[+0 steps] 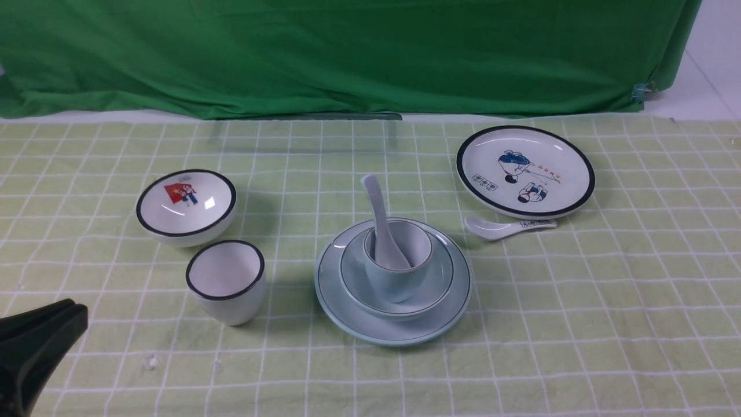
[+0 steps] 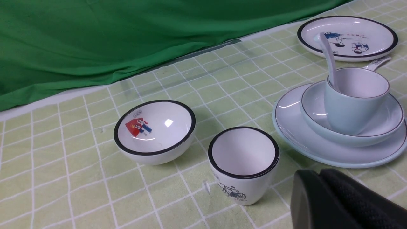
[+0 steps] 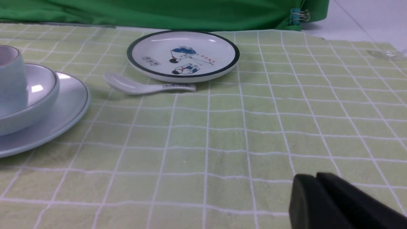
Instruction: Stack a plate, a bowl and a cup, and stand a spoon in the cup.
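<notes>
We find the stack assembled at the centre of the worktop point(image 1: 637, 324): the plate point(image 1: 347, 315) lies on the checked cloth, the bowl point(image 1: 356, 289) sits in it, the cup point(image 1: 396, 275) stands in the bowl, and the spoon point(image 1: 379, 223) stands in the cup, its handle leaning toward 11 o'clock.

The left hand point(image 1: 72, 321) waits at 8 o'clock from the stack, well apart from it, closed and holding nothing. The right hand point(image 3: 316, 187) shows only in its wrist view, where its tips appear pressed together over bare cloth, empty.

We judge the task complete. What remains is to keep both arms clear: any retreat should run away from the stack and avoid the black-rimmed cup point(image 1: 226, 284) near the left hand, since the leaning spoon could tip if jolted.
</notes>
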